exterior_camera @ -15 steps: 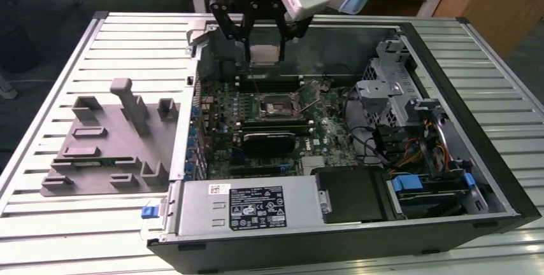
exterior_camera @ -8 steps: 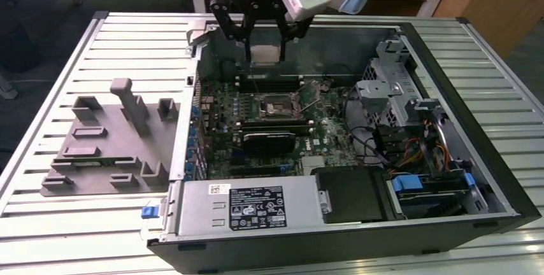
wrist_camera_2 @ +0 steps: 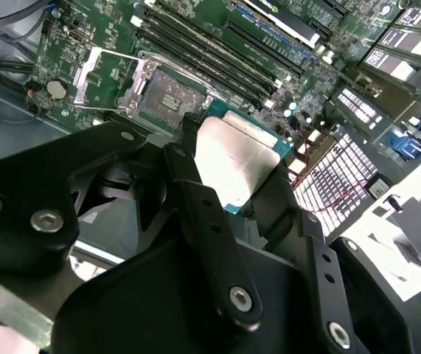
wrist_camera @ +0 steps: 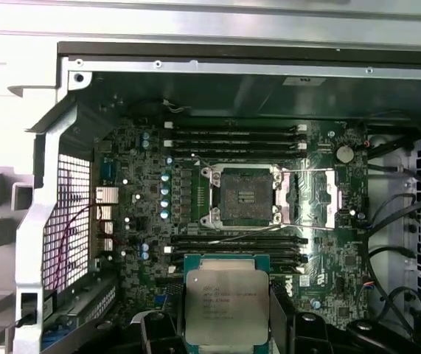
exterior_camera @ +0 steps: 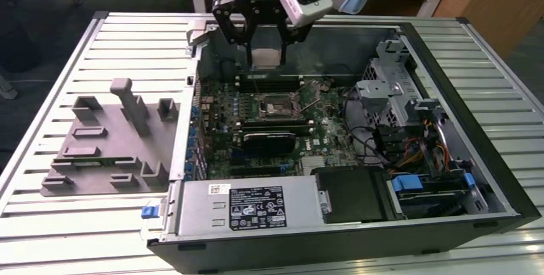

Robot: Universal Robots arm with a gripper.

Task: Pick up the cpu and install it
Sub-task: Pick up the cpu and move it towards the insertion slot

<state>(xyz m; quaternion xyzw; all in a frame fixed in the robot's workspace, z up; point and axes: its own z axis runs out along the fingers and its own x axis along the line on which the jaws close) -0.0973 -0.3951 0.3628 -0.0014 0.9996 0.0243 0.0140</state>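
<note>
Pincer (exterior_camera: 265,63) is clamping the cpu (wrist_camera: 227,306) by two opposite edges, hanging above the open computer case (exterior_camera: 340,246); the bare socket (wrist_camera: 243,195) is lying below the pincer, apart from the cpu.

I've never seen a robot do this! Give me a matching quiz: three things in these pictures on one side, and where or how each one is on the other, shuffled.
Things:
1. cpu
2. socket
3. grey fixture tray

Places and states:
A. outside the computer case, on the exterior view's left
B. clamped in the gripper, above the motherboard
C. open and empty, on the motherboard

Pairs: 1-B, 2-C, 3-A.
</note>
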